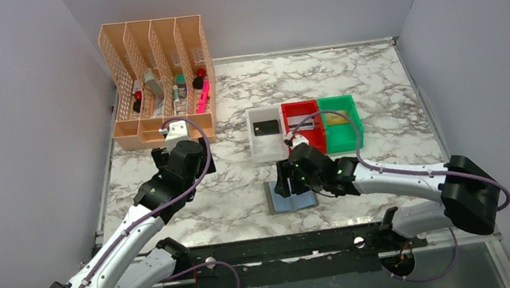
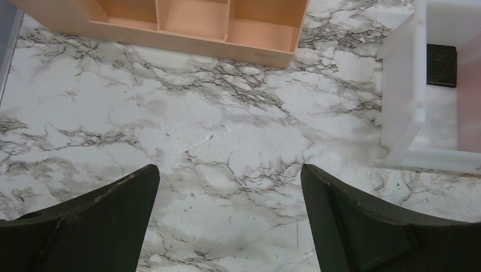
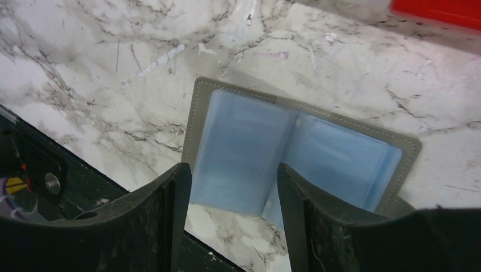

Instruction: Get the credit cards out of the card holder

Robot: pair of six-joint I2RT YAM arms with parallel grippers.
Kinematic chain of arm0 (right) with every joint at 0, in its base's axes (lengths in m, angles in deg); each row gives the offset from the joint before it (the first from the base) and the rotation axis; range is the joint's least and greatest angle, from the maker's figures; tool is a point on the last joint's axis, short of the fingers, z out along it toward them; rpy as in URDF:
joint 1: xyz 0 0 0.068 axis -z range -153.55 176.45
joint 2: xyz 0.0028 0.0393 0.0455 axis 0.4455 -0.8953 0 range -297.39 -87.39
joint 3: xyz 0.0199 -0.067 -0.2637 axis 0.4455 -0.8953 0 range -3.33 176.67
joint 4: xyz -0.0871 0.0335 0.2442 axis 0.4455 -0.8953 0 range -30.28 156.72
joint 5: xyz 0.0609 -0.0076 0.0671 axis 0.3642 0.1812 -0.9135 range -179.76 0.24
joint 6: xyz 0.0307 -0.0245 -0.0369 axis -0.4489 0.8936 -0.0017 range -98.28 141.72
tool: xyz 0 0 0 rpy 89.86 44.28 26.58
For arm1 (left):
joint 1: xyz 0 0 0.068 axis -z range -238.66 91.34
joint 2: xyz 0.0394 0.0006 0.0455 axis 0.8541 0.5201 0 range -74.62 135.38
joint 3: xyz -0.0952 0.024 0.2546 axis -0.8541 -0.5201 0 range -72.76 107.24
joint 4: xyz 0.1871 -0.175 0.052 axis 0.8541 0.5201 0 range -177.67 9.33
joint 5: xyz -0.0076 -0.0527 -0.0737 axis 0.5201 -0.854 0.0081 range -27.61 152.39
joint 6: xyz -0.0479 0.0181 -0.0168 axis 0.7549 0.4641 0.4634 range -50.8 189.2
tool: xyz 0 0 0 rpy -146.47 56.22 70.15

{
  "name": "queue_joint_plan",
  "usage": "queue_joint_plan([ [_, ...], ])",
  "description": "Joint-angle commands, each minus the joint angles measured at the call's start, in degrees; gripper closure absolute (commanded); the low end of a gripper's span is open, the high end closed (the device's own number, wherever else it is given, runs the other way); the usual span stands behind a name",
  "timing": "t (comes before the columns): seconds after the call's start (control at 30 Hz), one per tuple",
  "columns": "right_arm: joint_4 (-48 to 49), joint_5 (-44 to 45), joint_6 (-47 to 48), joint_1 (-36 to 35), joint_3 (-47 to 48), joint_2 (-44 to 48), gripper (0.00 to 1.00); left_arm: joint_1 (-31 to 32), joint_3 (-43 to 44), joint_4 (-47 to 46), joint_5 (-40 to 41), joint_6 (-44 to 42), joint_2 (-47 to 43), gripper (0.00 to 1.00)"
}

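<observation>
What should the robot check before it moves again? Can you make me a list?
1. Flat blue-grey folding card holder lies open: ok.
2. Its light-blue pockets, where visible, hold no card: ok.
3. Thin black plastic card lies in the white plastic bin: ok.
4. Silvery-white card with a dark stripe lies in the red plastic bin: ok.
5. Gold card lies in the green plastic bin: ok.
6. Right gripper and left gripper are open and hold nothing: ok.
</observation>
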Motion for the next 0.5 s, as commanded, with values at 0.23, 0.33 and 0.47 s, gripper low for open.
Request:
queue_joint_plan([
  [0.23, -8.56, 10.66, -2.55, -8.05, 10.47, -11.99, 0.32, -0.64, -0.10, -0.29, -0.75, -0.51, -0.05, 0.01],
  [0.33, -10.04, 12.72, -3.73, -8.92, 11.12, -12.86, 0.33, -0.66, -0.10, -0.29, -0.75, -0.52, 0.00, 0.01],
  [0.47, -10.37, 13.87, -4.41, -9.05, 10.31, -12.30, 0.39, -0.70, -0.09, -0.26, -0.75, -0.56, -0.03, 0.01],
])
